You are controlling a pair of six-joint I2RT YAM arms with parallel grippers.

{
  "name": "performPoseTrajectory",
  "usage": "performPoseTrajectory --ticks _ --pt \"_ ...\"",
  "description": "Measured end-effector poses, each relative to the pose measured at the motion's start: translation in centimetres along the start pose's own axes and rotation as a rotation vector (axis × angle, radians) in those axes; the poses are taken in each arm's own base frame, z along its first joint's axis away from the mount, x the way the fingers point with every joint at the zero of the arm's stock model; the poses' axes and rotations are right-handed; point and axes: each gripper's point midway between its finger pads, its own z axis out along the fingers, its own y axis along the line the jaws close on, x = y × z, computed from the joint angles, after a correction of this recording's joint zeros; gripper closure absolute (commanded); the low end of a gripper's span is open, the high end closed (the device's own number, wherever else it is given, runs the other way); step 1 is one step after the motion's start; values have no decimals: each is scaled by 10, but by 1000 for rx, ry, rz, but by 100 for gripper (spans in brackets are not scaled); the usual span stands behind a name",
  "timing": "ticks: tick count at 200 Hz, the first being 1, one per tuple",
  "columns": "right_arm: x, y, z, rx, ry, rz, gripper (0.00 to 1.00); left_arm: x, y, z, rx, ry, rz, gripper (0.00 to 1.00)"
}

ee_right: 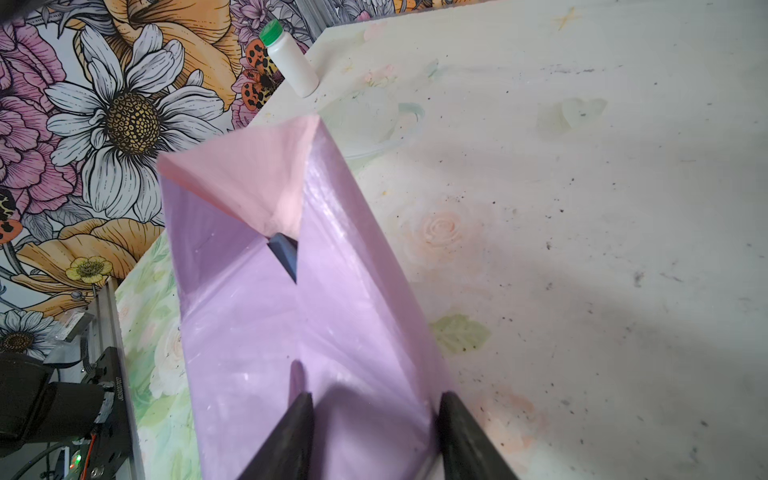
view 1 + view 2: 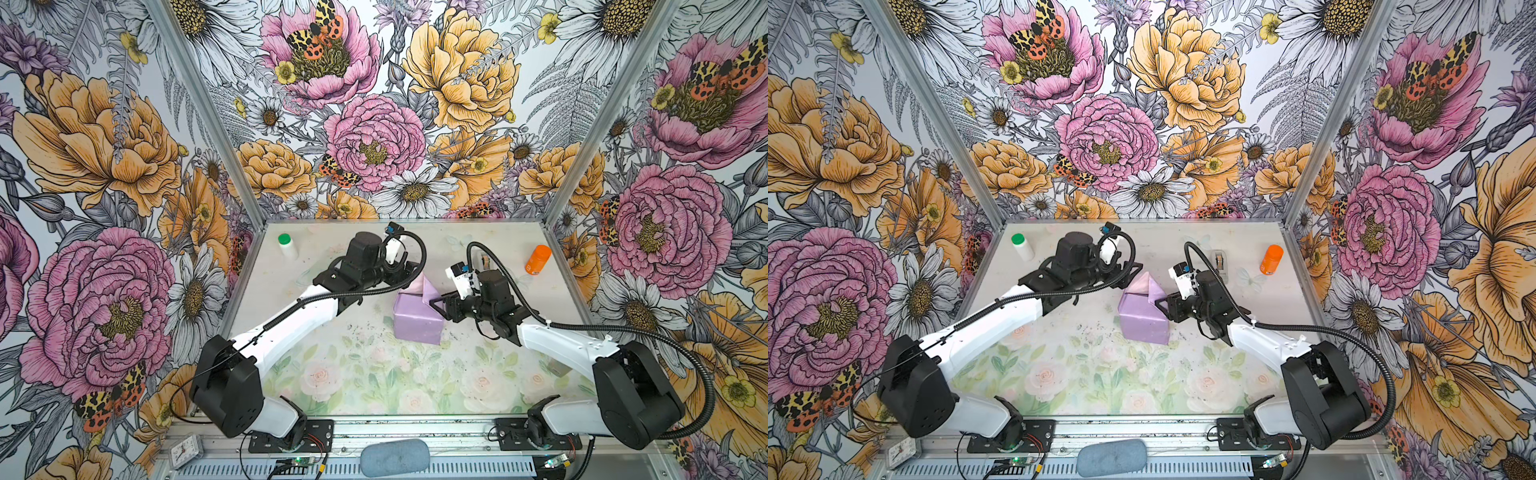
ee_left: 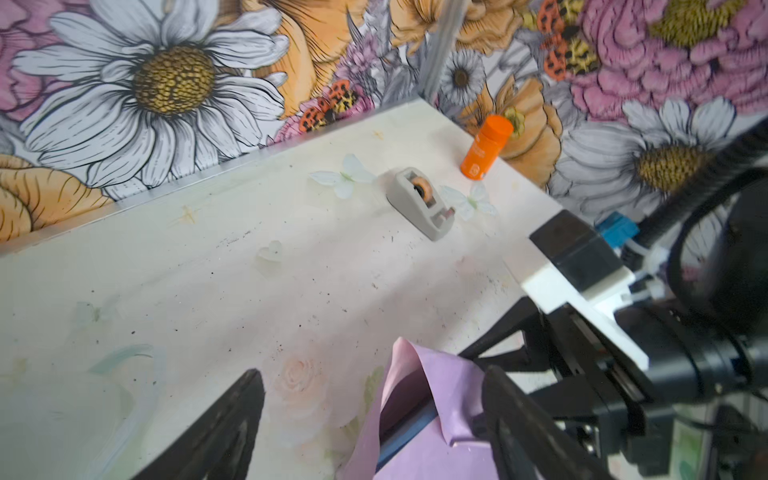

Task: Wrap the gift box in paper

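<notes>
Found mid-tabletop (image 2: 353,374): the gift box (image 1: 284,253), nearly all hidden, glimpsed only as a navy corner through a gap in the right wrist view and as a blue strip in the left wrist view. Swathed in the paper (image 2: 415,324), drawn smooth over the top and near sides in both top views. Judged well along, with the body covered. Not finished at the far end, though: open there, with pink flaps standing upright in a peak. Left to do, by the look of it: folding those flaps down and fastening them. Cannot tell whether any tape is already on.

Right tool (image 1: 376,395): partly closed, fingers (image 1: 297,432) pressed on the papered right side by the far end, seemingly clamping the box through the wrap and steadying it. Left tool (image 3: 374,374): spread wide, holding nothing, straddling the upright flap at the far end; cannot tell whether touching it on one side.

Further out: grey tape dispenser (image 3: 419,203) toward the far right, well apart from the parcel; orange bottle (image 2: 538,259) beyond it; white bottle with green cap (image 2: 287,245) at the far left.
</notes>
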Motion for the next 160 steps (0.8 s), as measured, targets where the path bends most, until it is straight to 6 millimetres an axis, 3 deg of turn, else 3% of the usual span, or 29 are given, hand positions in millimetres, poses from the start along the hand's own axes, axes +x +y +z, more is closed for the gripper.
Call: performPoseTrajectory --ticks 18,47,74,114,160 --pt "-1 0 0 -13 1 -15 50 6 -1 18 68 109 80 17" --pt "-1 0 1 -35 3 -26 50 41 -7 47 186 297 145 17" --pt "-2 1 3 -54 8 -29 50 62 -13 61 273 390 178 17" --pt "-2 4 4 -69 9 -32 50 68 -22 67 365 423 225 21" --pt "-2 4 4 -70 9 -32 50 70 -27 73 431 447 316 34"
